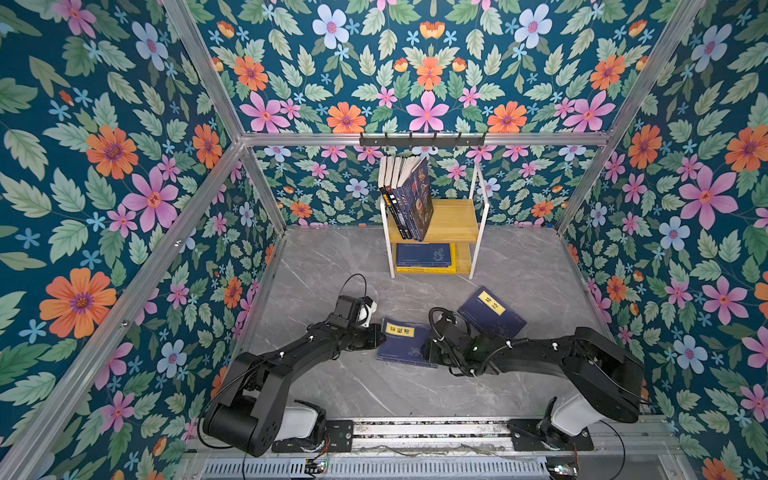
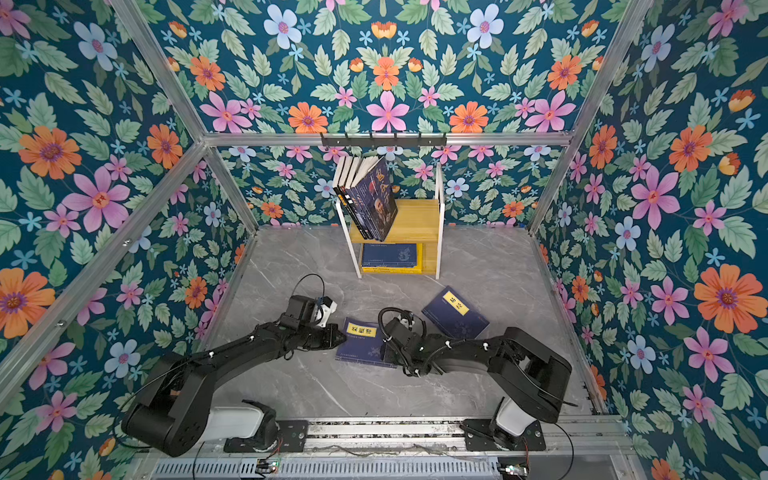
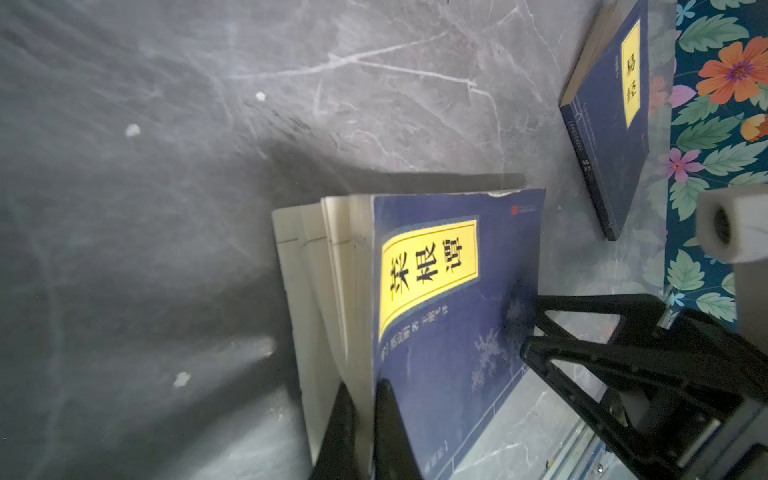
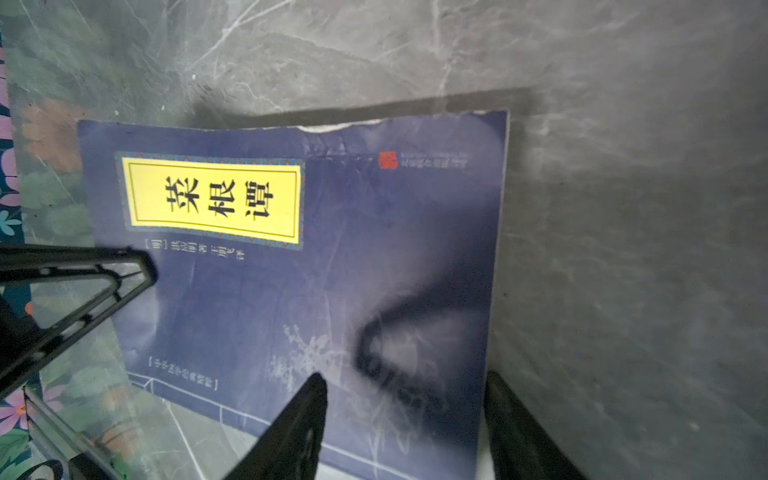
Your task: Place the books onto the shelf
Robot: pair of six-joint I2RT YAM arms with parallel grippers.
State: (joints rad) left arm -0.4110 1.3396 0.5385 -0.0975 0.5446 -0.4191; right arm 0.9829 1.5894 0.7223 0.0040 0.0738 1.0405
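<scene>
A navy paperback (image 1: 405, 343) with a yellow title label lies on the grey marble-patterned table (image 1: 332, 270), in front of the shelf and between the two arms. The left gripper (image 3: 365, 399) is clamped shut on the book's open page edge. It pinches the front cover and a slice of pages, while the other pages fan apart beneath. The right gripper (image 4: 403, 378) stands partly open at the opposite edge, one finger above the cover and the other off the book's side, gripping nothing. A second navy paperback (image 1: 490, 311) lies just behind the right arm. The shelf (image 1: 457, 220) stands against the back wall. A row of dark books (image 1: 409, 199) leans on its upper board. On its lower board a flat navy book (image 1: 424, 254) rests on a yellow stack (image 1: 424, 270).
</scene>
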